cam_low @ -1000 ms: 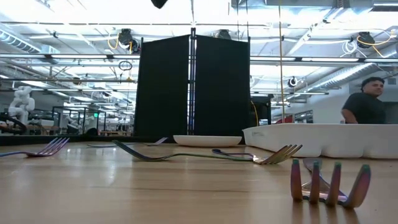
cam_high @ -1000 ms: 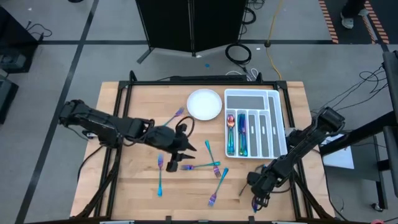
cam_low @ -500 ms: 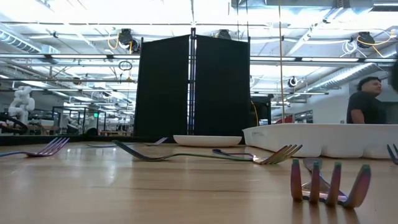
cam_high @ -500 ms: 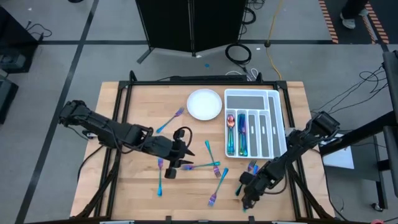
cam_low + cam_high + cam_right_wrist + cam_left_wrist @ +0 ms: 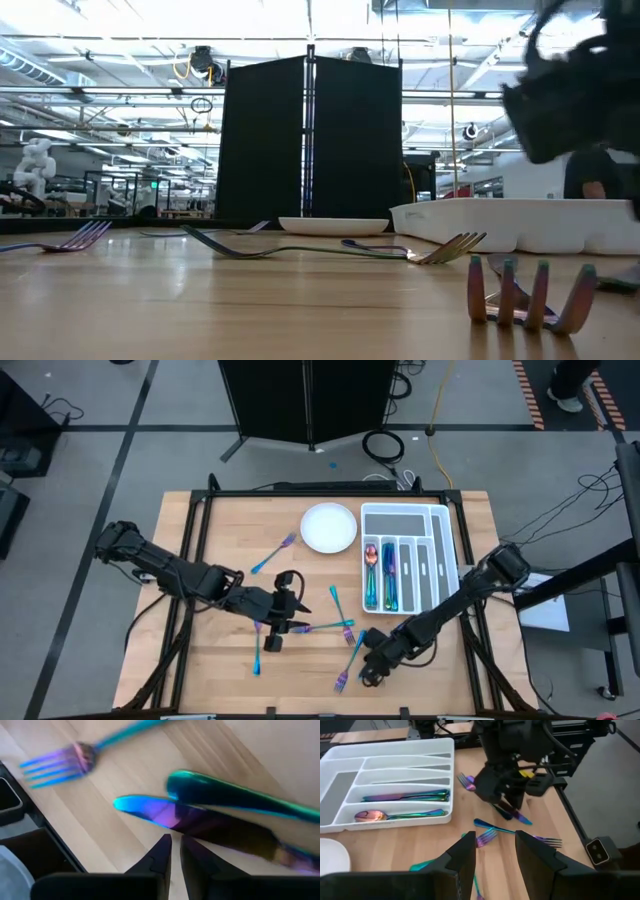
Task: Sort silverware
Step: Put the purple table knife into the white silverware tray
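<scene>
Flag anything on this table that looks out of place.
Several forks lie scattered at odd angles on the bare table instead of in the cutlery tray, which holds only a few pieces, most slots empty. Nothing looks spilled or damaged.

In the low view we see the right end effector [image 5: 580,95] only as a dark blur cut off by the frame edge; in its wrist view the knife [image 5: 200,822] ahead of it smears.

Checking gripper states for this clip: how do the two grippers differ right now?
The left gripper has its fingers spread apart with nothing between them, over the forks near the table's middle; the right gripper has its fingers almost together, low over a knife near the table's front edge. Both hover over loose silverware on the wooden table.
</scene>
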